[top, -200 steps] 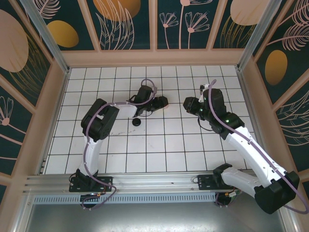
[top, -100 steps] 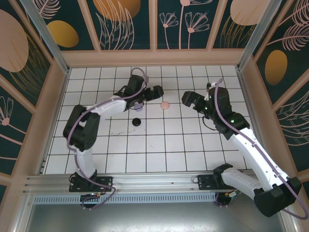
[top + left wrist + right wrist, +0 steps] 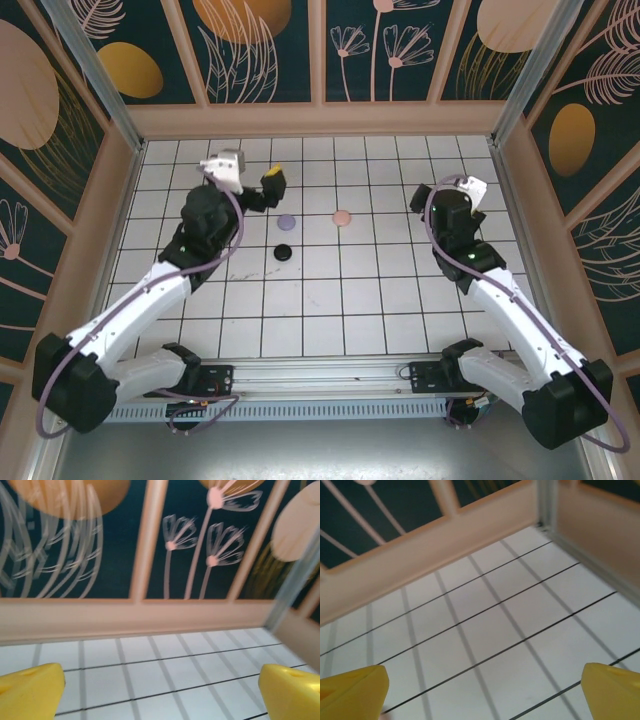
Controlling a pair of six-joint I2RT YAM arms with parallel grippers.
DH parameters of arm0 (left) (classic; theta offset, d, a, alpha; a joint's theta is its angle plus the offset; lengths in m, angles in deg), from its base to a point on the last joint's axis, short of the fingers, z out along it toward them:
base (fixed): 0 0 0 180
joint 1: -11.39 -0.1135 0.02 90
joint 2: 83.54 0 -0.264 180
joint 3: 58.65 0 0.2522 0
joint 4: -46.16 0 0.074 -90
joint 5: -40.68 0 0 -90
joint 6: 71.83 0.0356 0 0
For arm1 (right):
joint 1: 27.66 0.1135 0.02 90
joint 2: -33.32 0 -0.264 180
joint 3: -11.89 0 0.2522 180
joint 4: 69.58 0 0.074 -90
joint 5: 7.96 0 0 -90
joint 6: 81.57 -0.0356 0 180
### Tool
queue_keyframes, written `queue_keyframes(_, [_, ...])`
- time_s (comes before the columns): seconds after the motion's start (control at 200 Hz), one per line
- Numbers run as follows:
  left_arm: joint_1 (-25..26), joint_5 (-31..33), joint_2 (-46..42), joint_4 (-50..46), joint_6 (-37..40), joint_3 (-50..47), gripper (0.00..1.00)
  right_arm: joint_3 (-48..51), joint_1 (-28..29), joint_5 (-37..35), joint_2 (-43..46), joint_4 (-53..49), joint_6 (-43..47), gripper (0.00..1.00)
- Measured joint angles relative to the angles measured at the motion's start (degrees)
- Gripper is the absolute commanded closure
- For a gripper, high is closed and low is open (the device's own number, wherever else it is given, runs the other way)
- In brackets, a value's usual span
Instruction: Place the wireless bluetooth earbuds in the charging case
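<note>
While the left gripper [image 3: 160,685] and right gripper [image 3: 485,690] stand wide open and empty, I judge insertion finished: round lilac plastic case [image 3: 287,221], round pink plastic case [image 3: 342,217] and round black plastic case [image 3: 284,252] appear shut.

Three round cases lay on the table [image 3: 330,300]: one black case [image 3: 284,252], one lilac case [image 3: 287,221] just beyond the black one, and one pink case [image 3: 342,217] beyond it and to the right. Two arms reached over the table: one left arm [image 3: 135,305] to the left of the black case and one right arm [image 3: 510,305] well to its right. There were two grippers, the left gripper [image 3: 161,692] and the right gripper [image 3: 482,692], each with two yellow fingers [image 3: 30,692], four in all.
</note>
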Motion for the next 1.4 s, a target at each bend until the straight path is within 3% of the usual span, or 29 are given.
queue_keyframes(0.14, [-2.32,6.10,-4.04,3.41,5.92,-9.64,0.01,5.70,-4.39,-3.87,-3.06,8.92,4.35,0.01])
queue_keyframes(0.3, [-8.87,10.43,-6.62,9.40,9.18,-18.40,0.01,12.81,-8.79,-4.13,-6.91,21.62,9.25,0.01])
queue_keyframes(0.631, [-18.14,12.87,-1.36,27.02,12.04,-32.15,0.01,21.90,-12.41,-0.70,-16.98,45.35,18.14,0.01])
queue_keyframes(0.801, [-21.35,11.30,7.06,40.98,12.46,-38.29,0.01,26.03,-14.05,4.00,-19.89,55.95,21.03,0.01])
queue_keyframes(1.036, [-23.78,4.92,17.03,53.96,12.46,-38.88,0.01,31.80,-18.45,12.68,-22.71,69.00,21.40,0.01])
queue_keyframes(1.246, [-26.62,-1.55,23.15,59.25,12.33,-38.51,0.01,35.47,-20.50,20.92,-29.05,81.59,22.56,0.01])
queue_keyframes(1.396, [-29.79,-6.78,23.76,55.43,11.04,-34.49,0.01,33.83,-22.60,26.53,-31.17,80.98,22.53,0.01])
